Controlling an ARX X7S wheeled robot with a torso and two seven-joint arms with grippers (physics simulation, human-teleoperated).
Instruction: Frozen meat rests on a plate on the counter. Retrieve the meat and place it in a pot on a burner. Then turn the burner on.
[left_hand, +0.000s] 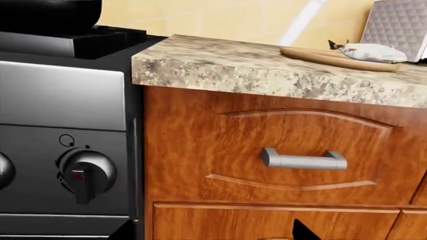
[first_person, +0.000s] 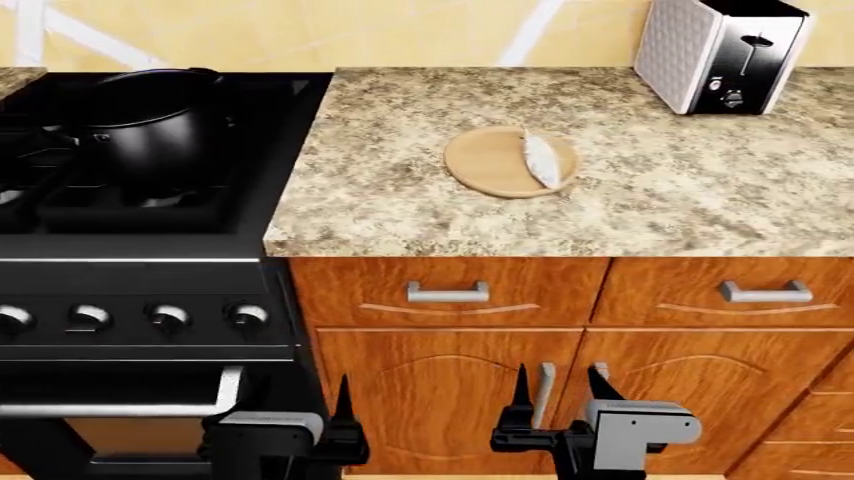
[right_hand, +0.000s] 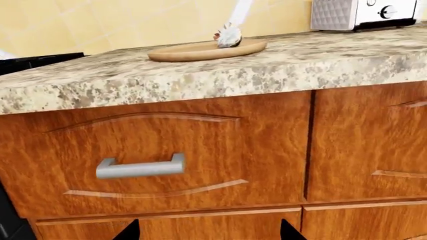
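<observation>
The counter carries the plate. The pot stands on a burner. Frozen meat lies on the plate's right side. Both grippers, left and right, hang open below counter level.

The frozen meat is seen lying on the plate, which rests on the counter. A silver drawer handle and a stove knob are shown below.
</observation>
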